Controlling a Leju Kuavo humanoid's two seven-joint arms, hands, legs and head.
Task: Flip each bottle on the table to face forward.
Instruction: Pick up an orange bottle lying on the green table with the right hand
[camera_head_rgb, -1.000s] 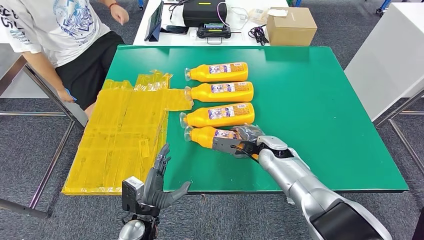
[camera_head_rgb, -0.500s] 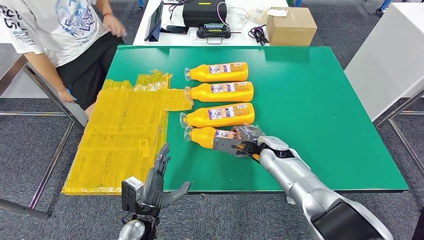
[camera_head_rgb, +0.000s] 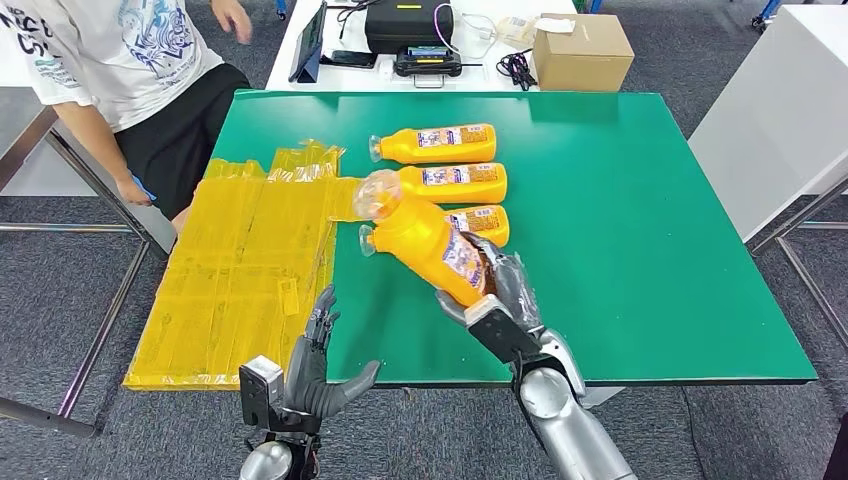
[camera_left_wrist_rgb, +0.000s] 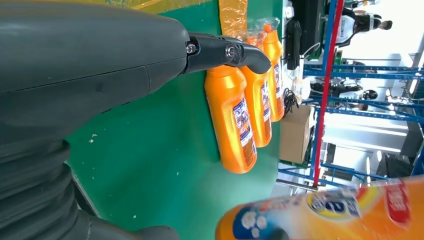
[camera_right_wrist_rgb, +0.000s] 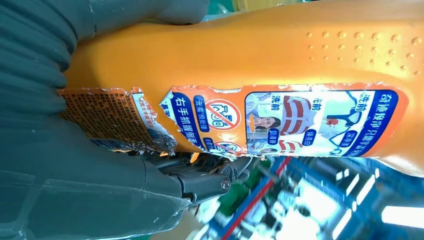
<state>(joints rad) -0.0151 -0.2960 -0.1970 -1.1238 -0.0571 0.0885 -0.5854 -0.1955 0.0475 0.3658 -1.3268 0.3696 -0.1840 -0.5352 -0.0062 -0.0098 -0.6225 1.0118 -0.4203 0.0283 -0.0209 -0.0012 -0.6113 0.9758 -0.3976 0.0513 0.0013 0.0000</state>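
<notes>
My right hand (camera_head_rgb: 497, 290) grips the base of an orange bottle (camera_head_rgb: 425, 238) and holds it lifted above the green table (camera_head_rgb: 620, 230), tilted with its clear cap (camera_head_rgb: 377, 193) up and to the left. Its torn label (camera_right_wrist_rgb: 280, 120) is close in the right wrist view. Three more orange bottles lie in a row behind it, caps to the left: the far one (camera_head_rgb: 440, 144), the middle one (camera_head_rgb: 455, 183), and the near one (camera_head_rgb: 485, 222), partly hidden by the lifted bottle. My left hand (camera_head_rgb: 318, 365) hovers open at the table's front edge, holding nothing.
Yellow plastic sheeting (camera_head_rgb: 250, 270) covers the table's left side. A person (camera_head_rgb: 120, 70) sits at the far left corner. A cardboard box (camera_head_rgb: 583, 50) and black devices (camera_head_rgb: 408, 25) sit on a white table behind. A white cabinet (camera_head_rgb: 780, 110) stands to the right.
My right hand has lifted the nearest bottle off the table and tilted it cap-up; the arm has pulled back toward me. The person's raised hand moved. My left hand stayed put.
</notes>
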